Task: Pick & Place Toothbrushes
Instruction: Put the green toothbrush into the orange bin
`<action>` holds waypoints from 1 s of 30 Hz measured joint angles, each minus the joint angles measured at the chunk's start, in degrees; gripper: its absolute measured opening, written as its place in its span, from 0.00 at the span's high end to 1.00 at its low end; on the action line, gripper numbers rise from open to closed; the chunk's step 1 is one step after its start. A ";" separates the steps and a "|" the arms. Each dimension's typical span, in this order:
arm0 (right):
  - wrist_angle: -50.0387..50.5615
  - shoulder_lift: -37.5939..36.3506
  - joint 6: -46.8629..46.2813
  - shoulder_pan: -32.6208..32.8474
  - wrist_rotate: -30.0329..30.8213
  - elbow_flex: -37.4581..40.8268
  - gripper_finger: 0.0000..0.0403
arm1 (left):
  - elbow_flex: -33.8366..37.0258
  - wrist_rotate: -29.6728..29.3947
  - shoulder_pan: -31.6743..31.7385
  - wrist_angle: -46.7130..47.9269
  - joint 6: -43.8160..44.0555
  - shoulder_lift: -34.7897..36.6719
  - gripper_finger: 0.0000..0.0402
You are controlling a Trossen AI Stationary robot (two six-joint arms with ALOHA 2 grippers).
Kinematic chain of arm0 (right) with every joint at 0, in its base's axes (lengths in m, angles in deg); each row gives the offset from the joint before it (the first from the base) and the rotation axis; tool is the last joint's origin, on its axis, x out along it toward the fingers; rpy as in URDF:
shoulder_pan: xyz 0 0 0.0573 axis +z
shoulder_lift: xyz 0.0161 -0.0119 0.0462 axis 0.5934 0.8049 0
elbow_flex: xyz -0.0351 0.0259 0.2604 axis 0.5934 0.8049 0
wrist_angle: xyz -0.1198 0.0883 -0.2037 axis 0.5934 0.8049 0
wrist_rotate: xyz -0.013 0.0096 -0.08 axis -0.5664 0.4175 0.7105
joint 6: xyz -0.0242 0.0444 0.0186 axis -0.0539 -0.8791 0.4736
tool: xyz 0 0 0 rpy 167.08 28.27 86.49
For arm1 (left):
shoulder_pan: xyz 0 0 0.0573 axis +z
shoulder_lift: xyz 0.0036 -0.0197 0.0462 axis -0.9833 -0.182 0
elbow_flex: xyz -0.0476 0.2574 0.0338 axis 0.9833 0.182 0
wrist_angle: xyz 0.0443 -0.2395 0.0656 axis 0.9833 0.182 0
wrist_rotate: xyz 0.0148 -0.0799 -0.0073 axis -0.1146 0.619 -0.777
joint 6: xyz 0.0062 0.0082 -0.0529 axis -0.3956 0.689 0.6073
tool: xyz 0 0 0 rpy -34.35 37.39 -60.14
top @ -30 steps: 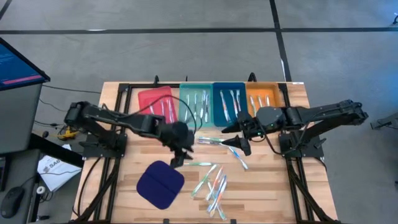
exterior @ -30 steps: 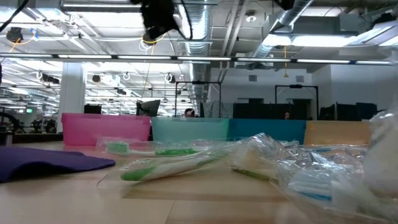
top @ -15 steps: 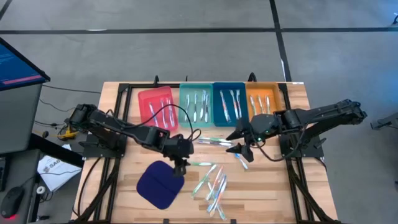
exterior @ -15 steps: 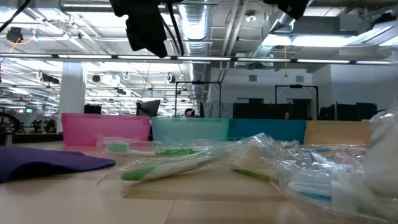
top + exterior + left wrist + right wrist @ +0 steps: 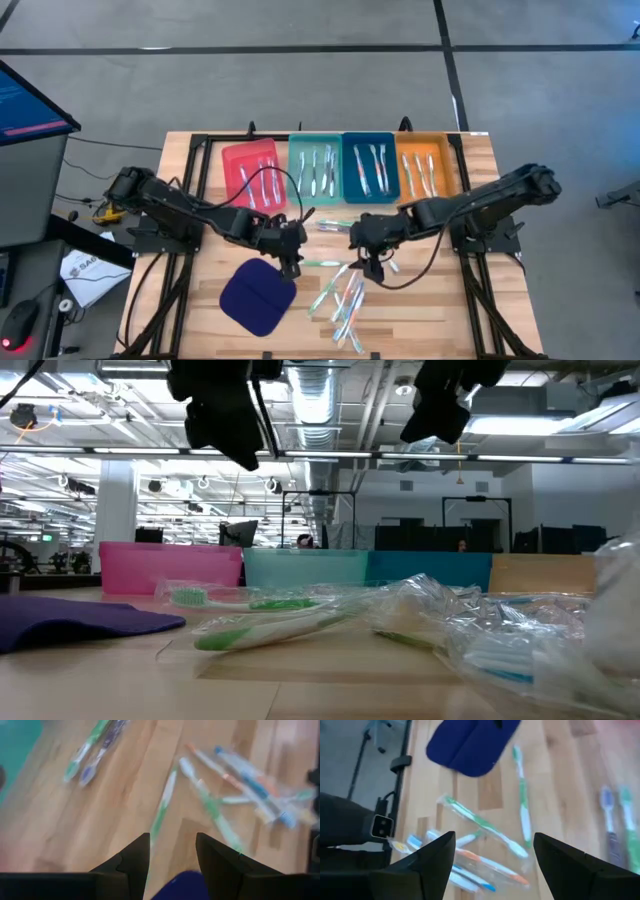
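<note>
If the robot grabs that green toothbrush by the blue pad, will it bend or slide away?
The green toothbrush looks thin and straight, so probably stiff and light. It lies flat on the smooth wooden table, apparently in clear wrapping, so it might skid if nudged.

Grey carpeted floor (image 5: 300, 90) seen around wooden tabletop (image 5: 420, 310), crossed by dark seam lines. Monitor (image 5: 30, 105) placed at left edge. Open ceiling with ducts (image 5: 330, 400) and strip lights (image 5: 200, 374) seen in low view; workstations ranged across middle distance.
</note>
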 joint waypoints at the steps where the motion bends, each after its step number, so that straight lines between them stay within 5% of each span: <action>1: -0.73 0.35 0.24 -0.02 -0.22 0.00 0.34 | 1.23 -0.83 -0.51 -1.39 1.58 0.71 0.62; 7: -4.62 1.62 5.77 -2.40 -0.69 -0.17 0.34 | 11.81 -4.80 -2.68 -12.12 13.97 7.92 0.62; 12: -4.76 3.42 1.30 -4.72 -4.06 -0.19 0.34 | 19.84 -5.35 -3.41 -22.10 21.70 15.62 0.62; 21: -8.83 10.87 8.65 -4.47 -8.41 -0.07 0.34 | 27.01 -7.17 -3.37 -37.63 22.46 26.62 0.62; 30: -7.37 20.03 7.29 -5.19 -7.99 -5.17 0.34 | 27.96 -8.96 -3.35 -37.74 17.93 30.08 0.62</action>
